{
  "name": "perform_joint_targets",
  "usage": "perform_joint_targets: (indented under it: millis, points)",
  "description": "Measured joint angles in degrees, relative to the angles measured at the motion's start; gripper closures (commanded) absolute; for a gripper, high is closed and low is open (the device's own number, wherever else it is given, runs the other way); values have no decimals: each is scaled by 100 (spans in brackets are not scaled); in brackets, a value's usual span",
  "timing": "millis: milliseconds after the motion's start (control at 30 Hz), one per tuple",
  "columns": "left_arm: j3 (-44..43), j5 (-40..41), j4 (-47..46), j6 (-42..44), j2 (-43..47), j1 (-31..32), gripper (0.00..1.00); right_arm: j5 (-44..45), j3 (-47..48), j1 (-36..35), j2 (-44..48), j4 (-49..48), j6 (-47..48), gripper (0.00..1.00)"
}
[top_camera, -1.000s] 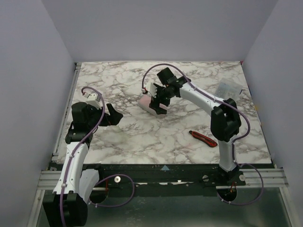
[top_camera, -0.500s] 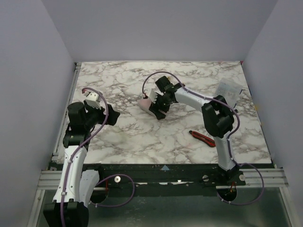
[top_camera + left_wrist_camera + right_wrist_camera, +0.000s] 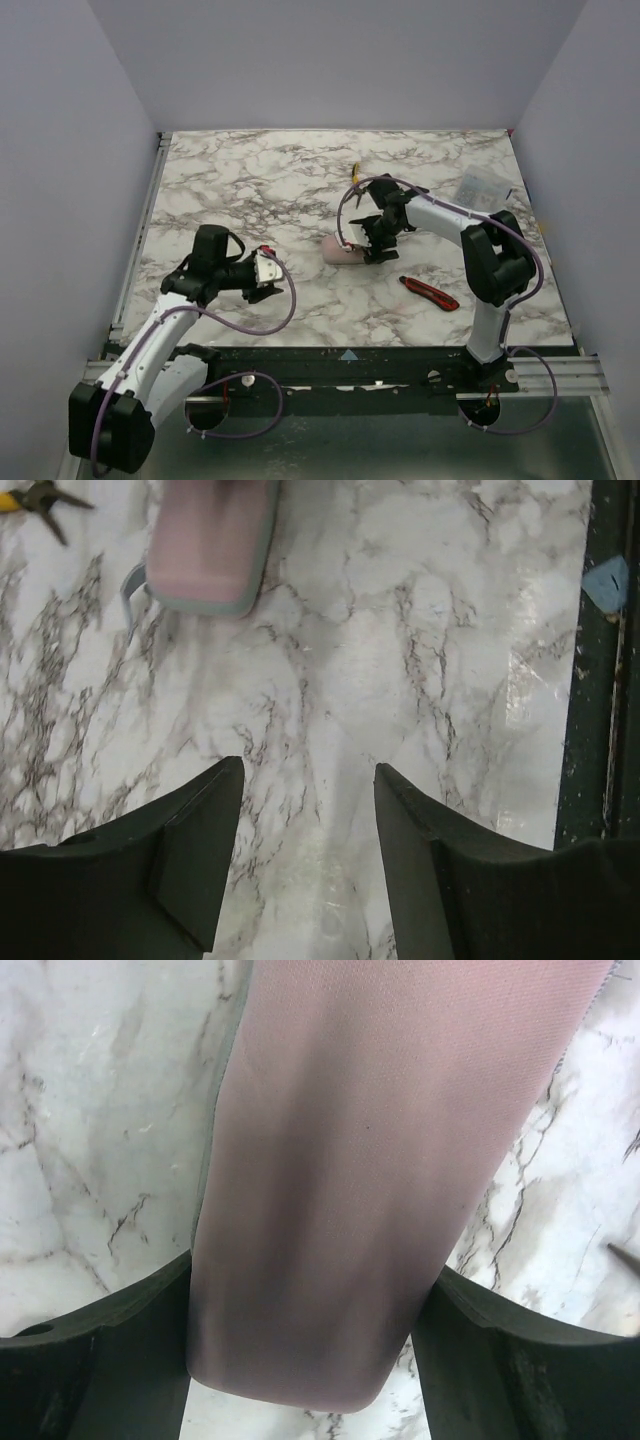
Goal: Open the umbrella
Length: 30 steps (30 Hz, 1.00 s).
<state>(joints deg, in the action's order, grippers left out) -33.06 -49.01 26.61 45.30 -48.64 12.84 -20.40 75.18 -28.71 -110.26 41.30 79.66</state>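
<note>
The folded umbrella, pale pink and oblong, lies on the marble table [image 3: 250, 180] near the middle. My right gripper [image 3: 372, 240] is shut on it. In the right wrist view the umbrella [image 3: 390, 1160] fills the gap and both black fingers press its sides at my right gripper [image 3: 315, 1272]. My left gripper [image 3: 270, 278] hovers low to the left of the umbrella, open and pointing at it. In the left wrist view the umbrella [image 3: 210, 545] lies ahead, and only bare marble shows between the fingers of my left gripper [image 3: 308, 780].
A red-and-black utility knife [image 3: 430, 293] lies right of the umbrella near the front. Yellow-handled pliers [image 3: 356, 172] lie behind it, the pliers [image 3: 25, 498] also showing at the left wrist view's top corner. A clear plastic item [image 3: 480, 188] sits at the back right. Grey walls enclose the table.
The right arm has drawn the pink umbrella nearer and to the right, its jaws closing onto it. The left arm swung down and in toward the centre, its jaws narrowing but still open.
</note>
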Motion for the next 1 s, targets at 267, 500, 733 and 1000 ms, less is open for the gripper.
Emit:
perform_joint_targets:
  millis: [267, 500, 733, 1000]
  points:
    - [-505, 70, 341, 2282, -1460, 1178, 55, -133, -197, 0, 151, 210, 1956, 52]
    - [-1412, 221, 470, 3320, -2771, 1458, 66, -264, -199, 0, 157, 479, 3003, 54]
    - [-2315, 564, 855, 3687, -3834, 1637, 69, -297, 0, 0, 26, 706, 3134, 56]
    - [-2457, 686, 750, 2931, -3718, 2009, 69, -273, 11, 68, 35, 879, 3226, 57]
